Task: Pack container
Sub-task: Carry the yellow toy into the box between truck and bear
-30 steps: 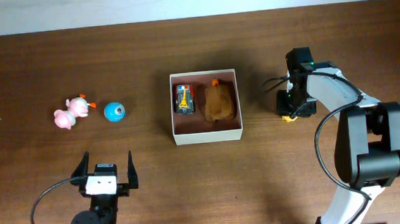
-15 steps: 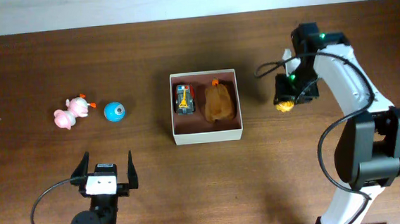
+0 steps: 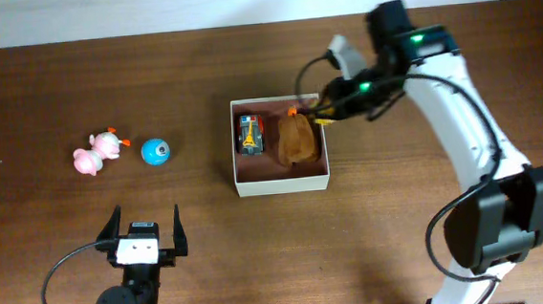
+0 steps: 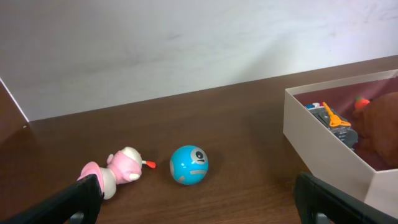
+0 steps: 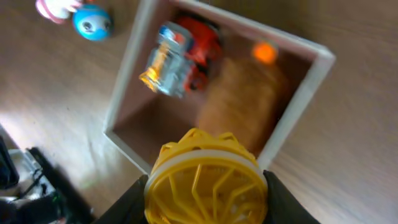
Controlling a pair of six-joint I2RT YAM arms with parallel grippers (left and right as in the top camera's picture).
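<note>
The container (image 3: 283, 183) is a shallow square cardboard box at the table's centre, also in the left wrist view (image 4: 323, 146) and the right wrist view (image 5: 297, 107). Inside lie a small toy car (image 3: 250, 134) and a brown plush (image 3: 297, 139). My right gripper (image 3: 334, 108) hovers over the box's far right corner, shut on a yellow ribbed ball toy (image 5: 204, 177). My left gripper (image 3: 144, 228) is open and empty near the front edge. A pink toy (image 3: 96, 152) and a blue ball (image 3: 156, 151) lie on the table at the left.
The pink toy (image 4: 115, 177) and the blue ball (image 4: 189, 165) lie just ahead of the left gripper's fingers. A pale wall runs along the table's far edge. The right arm (image 3: 461, 120) reaches across the right side of the table.
My right gripper has lifted the yellow toy off the table at the right and carried it left to above the box's far right corner. The left arm has not moved.
</note>
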